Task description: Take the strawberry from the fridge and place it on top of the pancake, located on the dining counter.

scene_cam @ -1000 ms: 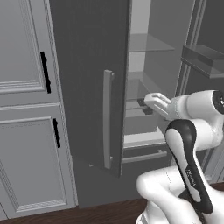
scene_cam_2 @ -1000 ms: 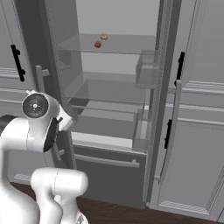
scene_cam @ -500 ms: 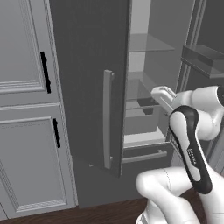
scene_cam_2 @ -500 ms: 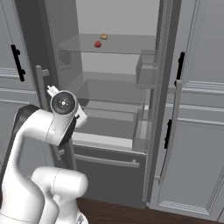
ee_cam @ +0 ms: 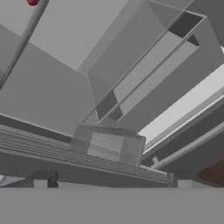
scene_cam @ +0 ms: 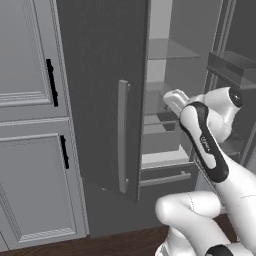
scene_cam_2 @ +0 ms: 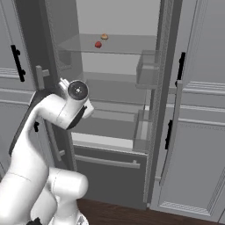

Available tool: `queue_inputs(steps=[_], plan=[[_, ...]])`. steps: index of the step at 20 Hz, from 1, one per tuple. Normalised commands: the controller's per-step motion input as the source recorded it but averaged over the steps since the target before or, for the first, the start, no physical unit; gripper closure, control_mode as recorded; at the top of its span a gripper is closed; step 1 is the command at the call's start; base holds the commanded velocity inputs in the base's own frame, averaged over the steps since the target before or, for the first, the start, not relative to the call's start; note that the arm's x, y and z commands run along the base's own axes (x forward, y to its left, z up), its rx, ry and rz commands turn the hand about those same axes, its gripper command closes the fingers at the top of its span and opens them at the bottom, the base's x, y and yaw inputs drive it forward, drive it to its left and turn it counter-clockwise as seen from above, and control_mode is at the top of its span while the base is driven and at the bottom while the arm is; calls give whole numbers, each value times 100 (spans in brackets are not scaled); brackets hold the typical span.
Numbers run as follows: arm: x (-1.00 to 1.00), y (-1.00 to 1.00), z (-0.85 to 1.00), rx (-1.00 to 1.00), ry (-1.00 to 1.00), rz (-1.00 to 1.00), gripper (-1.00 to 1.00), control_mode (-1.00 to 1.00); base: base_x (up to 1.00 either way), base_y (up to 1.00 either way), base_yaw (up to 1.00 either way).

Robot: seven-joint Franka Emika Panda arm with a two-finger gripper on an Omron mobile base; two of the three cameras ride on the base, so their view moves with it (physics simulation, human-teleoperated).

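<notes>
My arm [scene_cam: 210,150]: glossy white rounded links, black joint band with small white lettering, 1 grey round end cap.

Tiny dark-red strawberry [scene_cam_2: 98,44] lies on the open fridge's [scene_cam_2: 115,26] upper glass shelf, seemingly untouched

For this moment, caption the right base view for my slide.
Fridge open, strawberry on upper shelf, white arm raised below it.

A matt dark-grey finish is shown by the tall double-door fridge [scene_cam: 100,75], clear smooth glass by its upper shelf [scene_cam_2: 127,44], and a polished dark wood look by the plank floor [scene_cam_2: 132,213].
</notes>
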Motion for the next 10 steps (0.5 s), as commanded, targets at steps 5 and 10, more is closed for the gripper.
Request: queue_inputs(steps=[5, 10], plan=[[75, 0, -12, 12, 0, 5, -100, -100, 0, 0, 0], [66, 2, -18, 11, 0, 4, -100, -100, 0, 0, 0]])
